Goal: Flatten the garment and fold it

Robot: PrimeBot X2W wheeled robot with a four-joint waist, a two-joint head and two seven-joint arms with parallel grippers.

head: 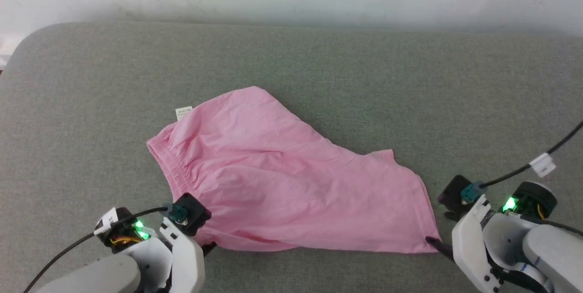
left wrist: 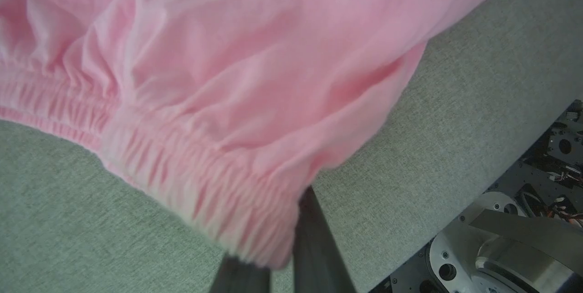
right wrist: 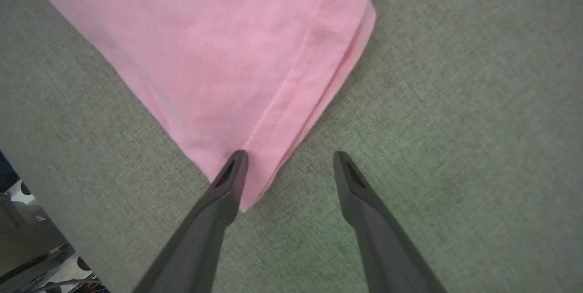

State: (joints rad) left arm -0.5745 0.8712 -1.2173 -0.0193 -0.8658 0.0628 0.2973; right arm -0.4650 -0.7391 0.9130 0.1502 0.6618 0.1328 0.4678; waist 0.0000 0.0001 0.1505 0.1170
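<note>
Where the left gripper's [left wrist: 275, 256] dark fingers come together, they pinch the end of the gathered waistband [left wrist: 150, 156]. The right gripper's [right wrist: 289, 156] fingers stand apart, one tip touching the garment's [head: 282, 183] hem corner, the other over the bare grey padded surface [head: 91, 101]. The garment lies rumpled between both grippers, with its white tag [head: 183, 111] at the far left edge.

The garment's [left wrist: 255, 101] blurred waistband end covers the tips of the left gripper's [left wrist: 282, 259] fingers [left wrist: 319, 256]; its cloth runs off that view's top edge. The tag's [head: 183, 111] print is too small to read.
</note>
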